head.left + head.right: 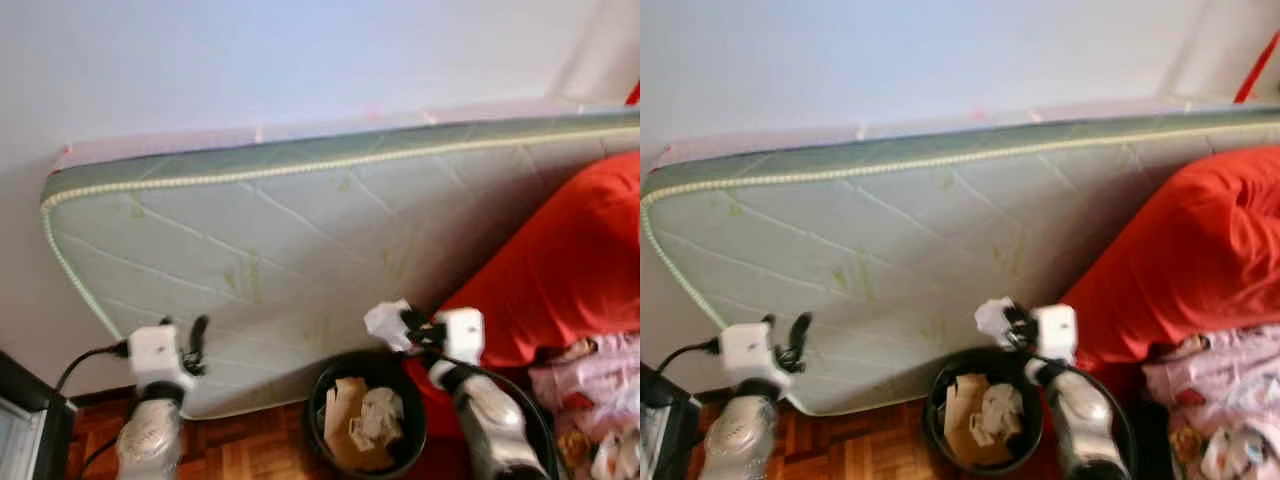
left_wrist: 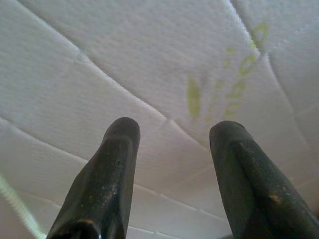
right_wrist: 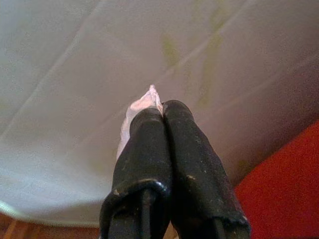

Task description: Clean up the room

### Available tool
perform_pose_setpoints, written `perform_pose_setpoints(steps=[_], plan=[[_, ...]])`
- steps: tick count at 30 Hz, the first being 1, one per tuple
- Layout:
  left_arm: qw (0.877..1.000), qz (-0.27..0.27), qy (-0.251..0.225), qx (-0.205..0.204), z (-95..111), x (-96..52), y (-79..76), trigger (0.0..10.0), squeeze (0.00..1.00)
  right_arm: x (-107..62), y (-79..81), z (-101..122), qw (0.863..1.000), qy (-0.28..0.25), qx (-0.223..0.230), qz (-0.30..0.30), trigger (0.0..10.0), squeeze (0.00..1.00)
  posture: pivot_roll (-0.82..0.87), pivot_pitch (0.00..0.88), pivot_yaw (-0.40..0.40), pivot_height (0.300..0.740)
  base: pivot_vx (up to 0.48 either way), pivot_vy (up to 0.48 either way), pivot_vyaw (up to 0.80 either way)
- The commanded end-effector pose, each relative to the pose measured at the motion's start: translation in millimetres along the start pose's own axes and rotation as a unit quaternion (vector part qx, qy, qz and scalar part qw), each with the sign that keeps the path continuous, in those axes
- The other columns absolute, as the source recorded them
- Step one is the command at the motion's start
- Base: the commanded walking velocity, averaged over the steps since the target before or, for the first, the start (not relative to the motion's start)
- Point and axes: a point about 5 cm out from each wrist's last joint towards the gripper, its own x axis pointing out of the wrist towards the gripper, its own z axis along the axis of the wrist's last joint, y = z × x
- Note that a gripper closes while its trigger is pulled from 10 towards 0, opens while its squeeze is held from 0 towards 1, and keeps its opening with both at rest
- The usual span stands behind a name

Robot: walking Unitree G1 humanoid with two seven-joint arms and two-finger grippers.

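Note:
A black round bin (image 1: pixel 322 392) stands on the wooden floor, holding crumpled paper and cardboard (image 1: pixel 352 417). Just above its rim my right gripper (image 1: pixel 405 326) is shut on a crumpled white piece of paper (image 1: pixel 386 322); the paper's tip (image 3: pixel 147 99) pokes out past the closed fingers (image 3: pixel 185 144). My left gripper (image 1: pixel 197 338) is raised at the left, open and empty, pointing at the quilted mattress (image 2: pixel 149 64); its two fingers (image 2: pixel 112 169) stand well apart.
A large pale green mattress (image 1: pixel 300 240) leans on its side against the white wall. A red blanket (image 1: pixel 570 260) and pink patterned cloth (image 1: pixel 590 385) pile up at the right. A dark box (image 1: pixel 25 425) sits at the lower left.

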Motion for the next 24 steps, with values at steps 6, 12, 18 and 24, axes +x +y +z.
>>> perform_pose_setpoints(steps=[6,12,18,24], plan=[[1.0,0.016,0.009,0.002,-4,-5.0,11.7,10.0,0.0,8.4,9.9,5,1.0,-0.008,0.008,0.014,10.0,0.0,0.11,0.07,-0.11,0.74,0.144,0.0,0.0],[1.0,0.015,0.006,0.006,-1,-4.0,13.3,10.0,0.0,14.4,14.7,11,0.999,-0.021,0.02,0.017,10.0,0.0,0.11,0.081,-0.1,0.74,0.0,0.0,0.0],[1.0,0.013,-0.006,0.009,6,0.2,12.6,10.0,0.0,21.8,25.7,17,0.999,-0.033,0.02,0.036,10.0,0.0,0.11,0.09,-0.093,0.74,0.0,0.0,0.0],[1.0,0.005,-0.017,0.013,12,3.4,9.4,10.0,0.0,25.0,30.9,20,0.998,-0.04,0.024,0.043,10.0,0.0,0.11,0.097,-0.082,0.74,0.0,0.0,0.0]])
